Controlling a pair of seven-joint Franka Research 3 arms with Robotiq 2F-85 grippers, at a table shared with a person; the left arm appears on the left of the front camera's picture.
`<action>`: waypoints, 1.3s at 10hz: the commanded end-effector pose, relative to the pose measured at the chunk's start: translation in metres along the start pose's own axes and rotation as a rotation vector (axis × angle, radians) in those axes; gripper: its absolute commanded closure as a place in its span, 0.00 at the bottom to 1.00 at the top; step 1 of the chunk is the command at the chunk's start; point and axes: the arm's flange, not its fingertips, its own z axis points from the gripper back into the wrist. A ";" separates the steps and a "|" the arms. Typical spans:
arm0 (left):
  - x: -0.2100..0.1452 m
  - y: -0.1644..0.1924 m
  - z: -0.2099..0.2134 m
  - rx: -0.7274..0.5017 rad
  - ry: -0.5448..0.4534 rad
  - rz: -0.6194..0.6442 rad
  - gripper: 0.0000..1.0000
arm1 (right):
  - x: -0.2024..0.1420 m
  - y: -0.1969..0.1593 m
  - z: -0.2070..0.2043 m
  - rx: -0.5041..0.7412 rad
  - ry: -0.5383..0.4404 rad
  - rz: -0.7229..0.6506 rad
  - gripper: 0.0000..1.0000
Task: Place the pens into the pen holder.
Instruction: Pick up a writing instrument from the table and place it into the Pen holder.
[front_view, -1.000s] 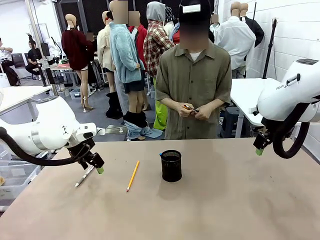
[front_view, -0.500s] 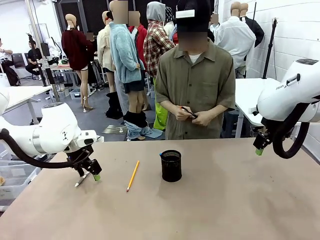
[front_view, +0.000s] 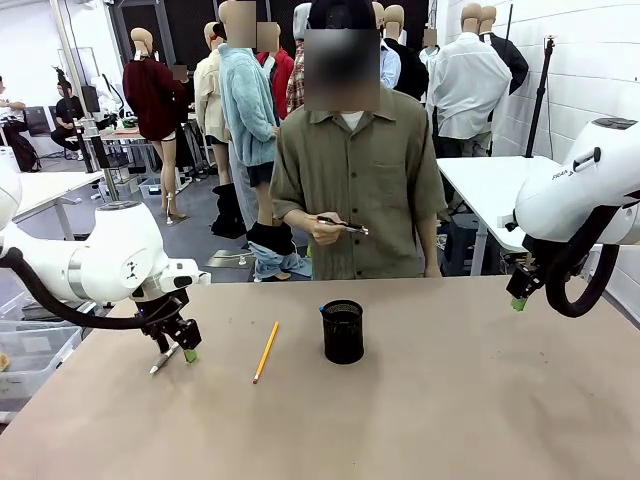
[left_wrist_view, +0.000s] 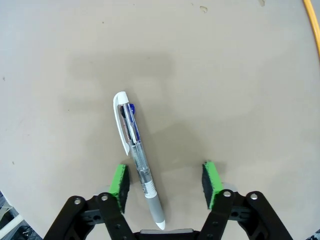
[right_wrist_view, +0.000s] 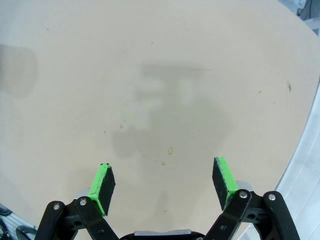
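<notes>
A silver-grey pen (left_wrist_view: 136, 155) with a white clip lies flat on the table between my left gripper's (left_wrist_view: 165, 182) green pads (left_wrist_view: 120, 181), closer to one pad; the jaws stand apart and do not grip it. In the front view that left gripper (front_view: 180, 345) is low over the same pen (front_view: 163, 360) at the table's left. A yellow-orange pencil (front_view: 266, 351) lies to its right, with its end at the wrist view's corner (left_wrist_view: 312, 22). The black mesh pen holder (front_view: 343, 332) stands mid-table. The person holds a dark pen (front_view: 342, 225) in one hand. My right gripper (front_view: 518, 295) hangs open.
The right gripper (right_wrist_view: 162, 182) looks down on bare tan tabletop (right_wrist_view: 160, 90) near the table's rounded edge (right_wrist_view: 300, 150). The person (front_view: 355, 190) stands at the far side behind the holder. Open tabletop (front_view: 450, 400) lies in front of and right of the holder.
My left gripper has dropped down around the silver-grey pen and its jaws have narrowed a little. The person has stepped left and now holds the dark pen out. The right arm is unmoved.
</notes>
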 end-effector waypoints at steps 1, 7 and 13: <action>0.001 -0.001 -0.002 0.017 0.038 0.013 0.88 | -0.002 -0.001 -0.003 -0.007 -0.001 0.013 0.03; -0.001 -0.007 0.005 0.016 0.112 -0.018 1.00 | -0.002 -0.001 -0.003 -0.007 -0.001 0.013 0.03; -0.005 -0.018 0.023 -0.096 -0.141 -0.315 1.00 | -0.002 -0.001 -0.003 -0.007 -0.001 0.013 0.03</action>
